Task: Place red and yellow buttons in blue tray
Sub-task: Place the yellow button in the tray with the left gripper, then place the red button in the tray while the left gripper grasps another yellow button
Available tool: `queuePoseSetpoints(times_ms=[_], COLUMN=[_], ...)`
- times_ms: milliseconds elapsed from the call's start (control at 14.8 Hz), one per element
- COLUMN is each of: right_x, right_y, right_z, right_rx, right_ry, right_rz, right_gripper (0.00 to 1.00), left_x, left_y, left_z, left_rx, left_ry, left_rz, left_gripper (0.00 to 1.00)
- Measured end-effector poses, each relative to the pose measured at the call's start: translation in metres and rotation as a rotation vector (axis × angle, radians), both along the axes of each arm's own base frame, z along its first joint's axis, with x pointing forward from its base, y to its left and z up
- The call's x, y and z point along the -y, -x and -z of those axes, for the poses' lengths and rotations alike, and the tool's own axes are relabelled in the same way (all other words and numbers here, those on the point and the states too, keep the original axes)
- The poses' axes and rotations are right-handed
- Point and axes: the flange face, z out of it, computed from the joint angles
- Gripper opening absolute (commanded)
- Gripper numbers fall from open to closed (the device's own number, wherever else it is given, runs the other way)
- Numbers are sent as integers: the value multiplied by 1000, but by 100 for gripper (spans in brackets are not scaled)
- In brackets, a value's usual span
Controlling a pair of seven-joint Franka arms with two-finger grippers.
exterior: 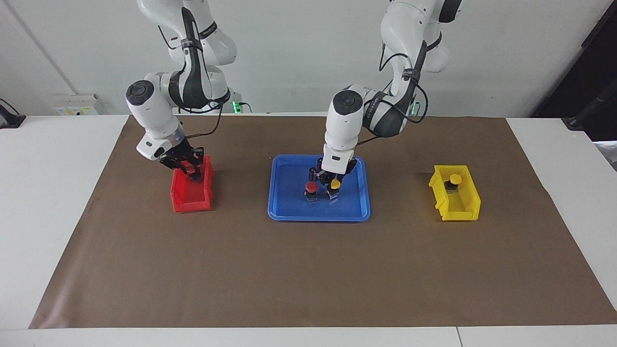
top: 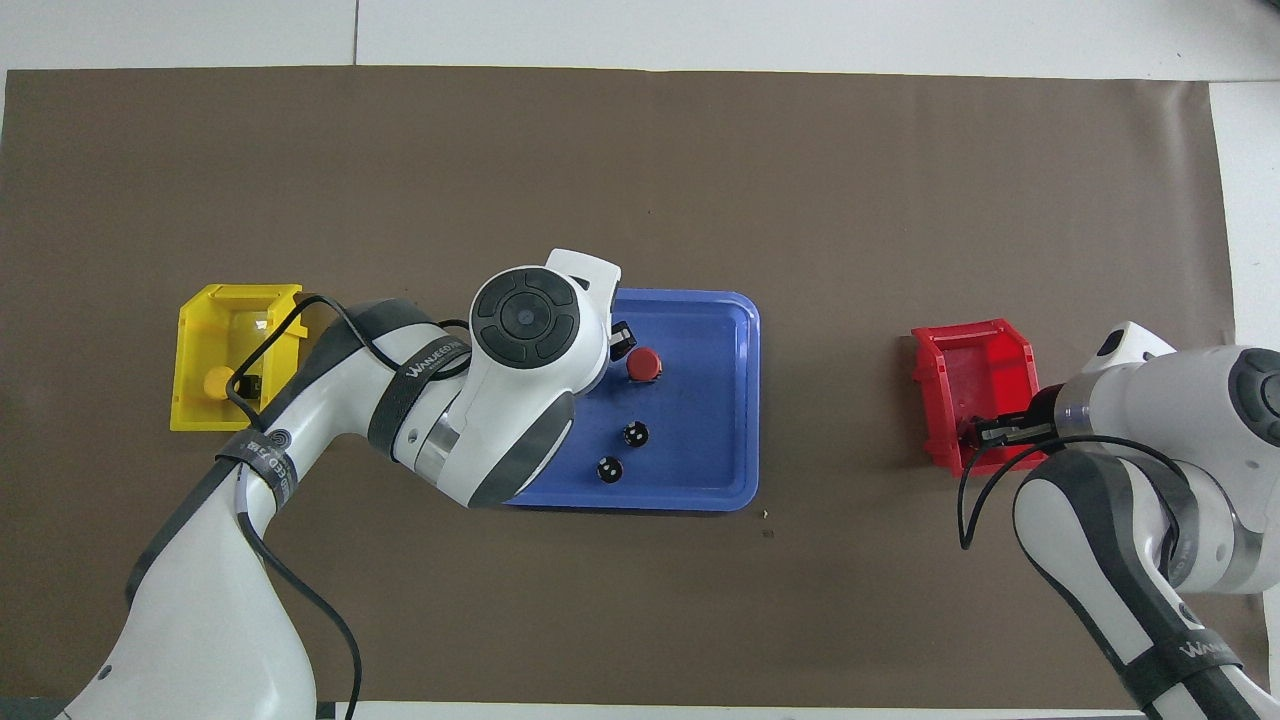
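Two buttons are in hand at this moment, one in each pincer. Well apart from the blue tray (top: 745, 400), toward the left arm's end of the bench (top: 640, 610), stands the yellow bin (top: 215, 300), with the spare yellow button (top: 215, 381) lying in it. The left pincer (exterior: 332, 186) hangs low inside the tray, clenched on the yellow button (exterior: 335, 183), just beside the red button (top: 643, 363) that already stands there. Two dark cylinders (top: 634, 434) sit in the tray as well, nearer to the robots than the red button. Well apart from the tray, toward the right arm's end, is the red bin (top: 975, 370). The right pincer (exterior: 187, 166) reaches into it, closed on what appears to be the second red button (exterior: 192, 168).

The step in hand is judged to be setting the yellow button down. The next move calls for lowering until the base rests on the tray floor, then releasing and rising straight up, clear of the red neighbour. After that the right arm must lift its catch over the bin wall.

The held button points cap upward, with its long axis close to vertical and its dark base toward the tray floor. The red button stands likewise, cap up.
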Motion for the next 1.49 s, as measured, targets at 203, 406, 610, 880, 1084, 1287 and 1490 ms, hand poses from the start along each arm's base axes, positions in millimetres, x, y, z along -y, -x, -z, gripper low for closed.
queuePoseSetpoints(times_ms=[203, 406, 610, 880, 1084, 1287, 1490], right_x=[-3, -26, -98, -224, -281, -306, -303], right_y=[-24, -67, -95, -94, -89, -87, -89], right_z=[-37, -105, -135, -118, -90, -60, -39], right_rx=[-41, -69, -51, 19, 46, 42, 48], right_ry=[-7, -8, 5, -8, -26, -25, -25], right_rz=[-12, 5, 93, 222, 262, 265, 274], right_gripper=[26, 27, 27, 27, 28, 28, 30], left_x=[0, -1, -20, -145, -263, -365, -402], left_y=[-3, -3, -11, -61, -90, -94, -80], left_z=[-3, -6, -36, -92, -110, -101, -73], left_rx=[8, -1, -53, -93, -121, -142, -107], left_ry=[6, -2, -55, -65, -49, -25, -20], left_rz=[-26, -31, 8, 190, 275, 335, 380], left_gripper=[85, 100, 100, 100, 100, 91, 80])
